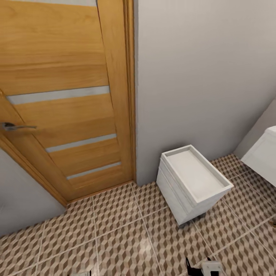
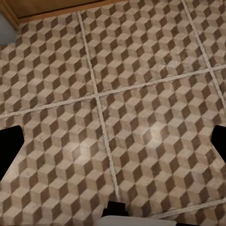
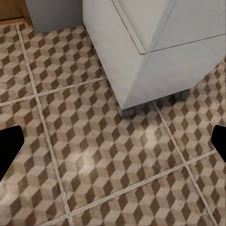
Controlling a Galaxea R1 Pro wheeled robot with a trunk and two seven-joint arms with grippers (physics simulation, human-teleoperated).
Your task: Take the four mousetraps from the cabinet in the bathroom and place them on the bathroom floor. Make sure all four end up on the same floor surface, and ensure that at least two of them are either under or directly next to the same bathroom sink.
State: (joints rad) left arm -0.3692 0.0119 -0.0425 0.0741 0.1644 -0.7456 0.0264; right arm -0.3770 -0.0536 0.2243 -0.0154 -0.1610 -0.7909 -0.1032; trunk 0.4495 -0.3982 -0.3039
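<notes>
The bathroom floor (image 1: 115, 230), tiled in a brown, beige and white cube pattern, spreads out below me. The mousetraps and the cabinet are out of view. My left gripper (image 2: 113, 146) hangs open over bare tiles, its dark fingertips (image 2: 9, 150) far apart at the picture's edges. My right gripper (image 3: 113, 143) is open too, over tiles just in front of a white drawer unit (image 3: 141, 56), with nothing between its fingers. A bit of the right arm (image 1: 203, 267) shows at the bottom of the head view.
A wooden door (image 1: 65, 96) with a metal handle (image 1: 15, 126) stands at the left, beside a grey wall (image 1: 199, 76). The low white drawer unit (image 1: 191, 180) stands against that wall. A white fixture (image 1: 264, 153) is cut off at the right; I cannot tell whether it is the sink.
</notes>
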